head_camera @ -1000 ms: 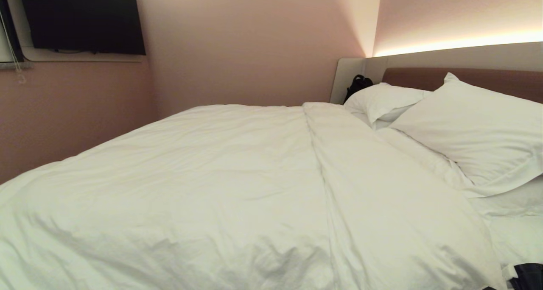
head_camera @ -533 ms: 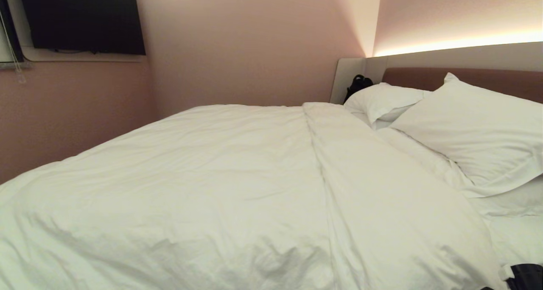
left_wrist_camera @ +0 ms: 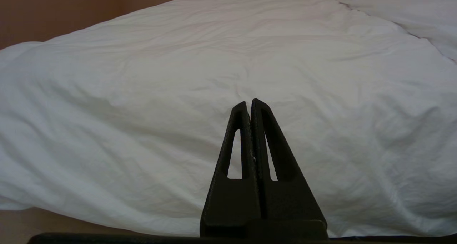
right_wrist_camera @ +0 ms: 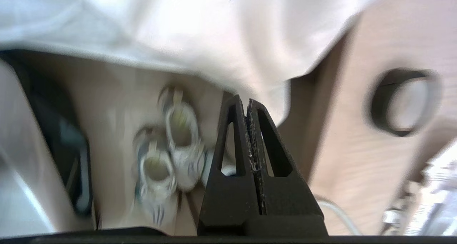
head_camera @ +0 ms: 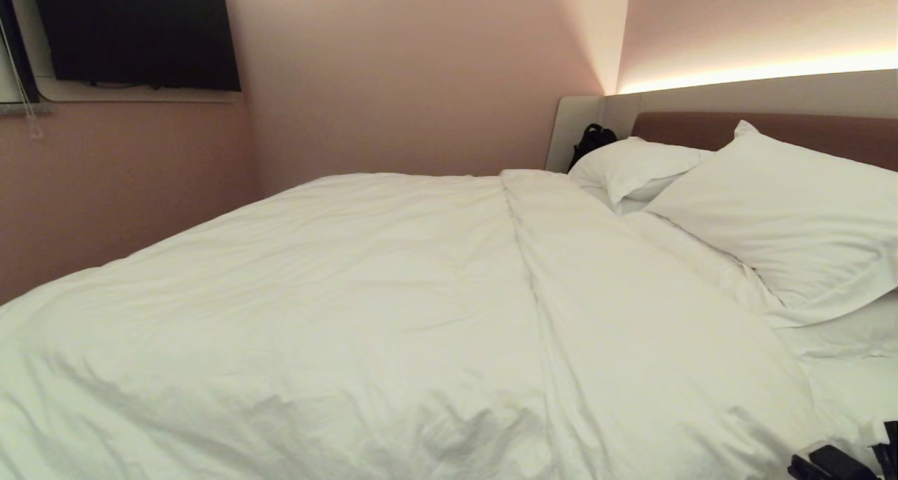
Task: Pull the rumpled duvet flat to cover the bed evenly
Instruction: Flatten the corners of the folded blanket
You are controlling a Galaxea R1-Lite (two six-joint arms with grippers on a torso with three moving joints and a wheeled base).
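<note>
Under the bed edge, only your right wrist cam shows a pair of shoes [right_wrist_camera: 167,154] on the floor. Head cam: duvet [head_camera: 393,311] spread over the bed [head_camera: 758,125], wrinkled, w/ a widthwise ridge. Right gripper [right_wrist_camera: 247,102] pinched shut, empty, aimed floorward. Left gripper [left_wrist_camera: 249,103] closed, empty, facing duvet.

dark tv [head_camera: 137,31] hanging on the left wall; two pillows [head_camera: 786,227] leaning by the headboard; pair of sneakers [right_wrist_camera: 167,154] sitting on the floor.
</note>
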